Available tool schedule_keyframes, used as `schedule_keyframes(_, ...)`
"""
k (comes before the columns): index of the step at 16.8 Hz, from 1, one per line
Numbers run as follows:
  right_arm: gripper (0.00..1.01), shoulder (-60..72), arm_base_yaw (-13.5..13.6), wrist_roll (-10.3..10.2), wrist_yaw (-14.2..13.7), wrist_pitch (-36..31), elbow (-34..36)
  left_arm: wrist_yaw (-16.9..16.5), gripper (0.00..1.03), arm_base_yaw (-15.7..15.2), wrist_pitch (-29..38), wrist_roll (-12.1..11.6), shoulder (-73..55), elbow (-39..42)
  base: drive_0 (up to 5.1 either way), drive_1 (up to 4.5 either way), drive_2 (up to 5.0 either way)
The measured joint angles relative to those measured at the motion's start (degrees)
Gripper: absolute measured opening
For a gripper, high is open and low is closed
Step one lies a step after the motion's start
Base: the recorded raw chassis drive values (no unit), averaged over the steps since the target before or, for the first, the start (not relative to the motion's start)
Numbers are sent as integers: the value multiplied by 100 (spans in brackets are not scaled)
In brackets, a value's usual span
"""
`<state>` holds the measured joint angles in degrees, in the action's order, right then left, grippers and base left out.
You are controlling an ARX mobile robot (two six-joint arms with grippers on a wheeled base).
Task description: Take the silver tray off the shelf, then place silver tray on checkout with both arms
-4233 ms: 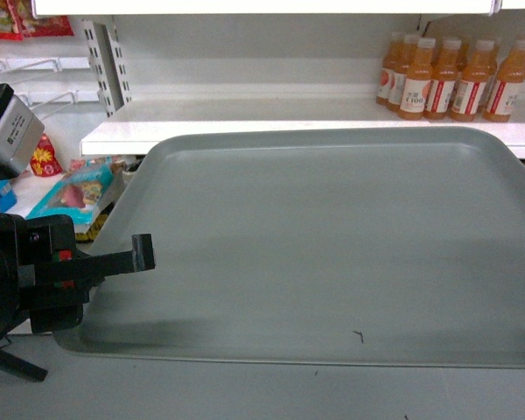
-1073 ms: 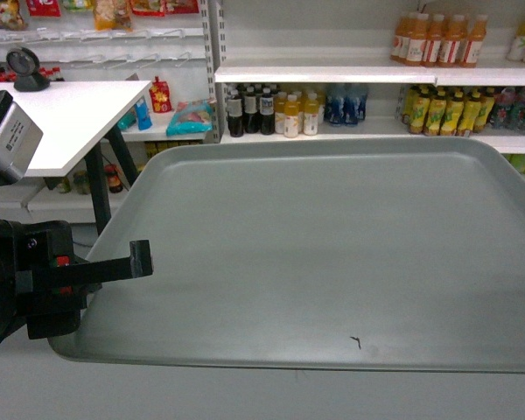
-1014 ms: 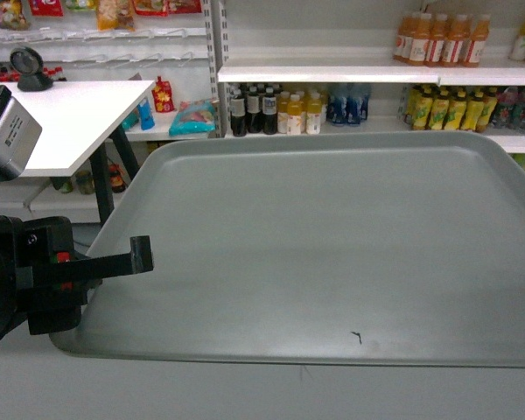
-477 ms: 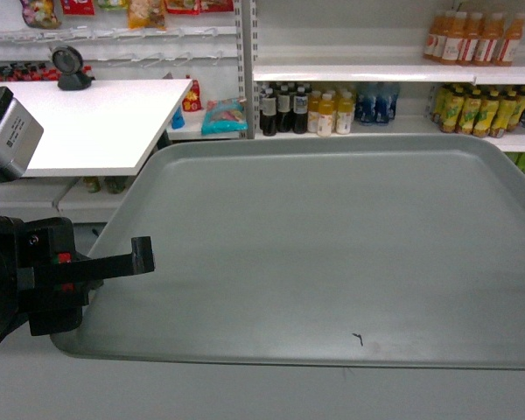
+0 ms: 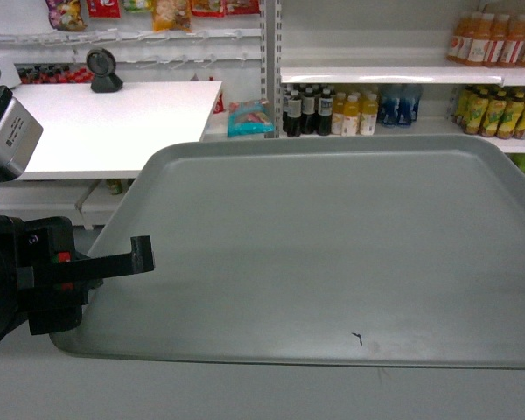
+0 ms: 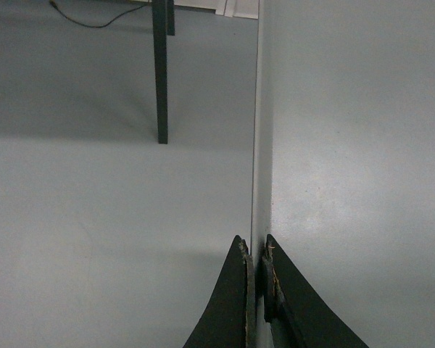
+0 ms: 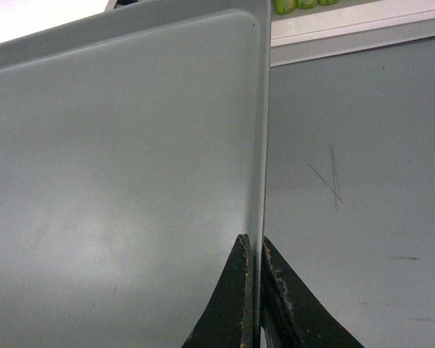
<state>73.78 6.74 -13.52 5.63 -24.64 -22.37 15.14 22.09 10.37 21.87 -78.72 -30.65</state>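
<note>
- Tray (image 5: 332,254) fills most of the head view. It is flat, grey-green, and held up in the air above the grey floor (image 6: 94,217).
- Left tool (image 6: 257,254) is clamped on the tray's left rim, one finger on each side of the edge.
- Right tool (image 7: 254,250) is clamped on the tray's right rim the same way.
- One tiny dark scratch (image 5: 358,338) sits near the tray's front edge.
- Left arm (image 5: 35,280) shows at the left of the head view, black with a small red patch. A grey box (image 5: 9,131) sits on top of it.
- Desk (image 5: 114,122) stands behind the tray on the left. Its top is white and flat, and the tray is not on it.
- Black round scanner (image 5: 104,70) stands at the back of the desk.
- One dark desk leg (image 6: 159,72) shows in the left wrist view, standing on the floor.
- Shelves (image 5: 367,76) run along the back wall, well apart from the tray. They are white.
- Bottles (image 5: 332,109) stand in rows on the shelves: dark, yellow, blue and orange ones.
- Snack bags (image 5: 171,10) hang at the top left.
- Faint scuff lines (image 7: 330,181) mark the floor in the right wrist view.
</note>
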Motion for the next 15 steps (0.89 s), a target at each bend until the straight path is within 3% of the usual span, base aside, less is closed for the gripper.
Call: schedule_keyframes(15, 3, 0, 2, -2, -2, -20, 0, 7, 3, -2, -4, 0, 0, 0, -489, 256, 256)
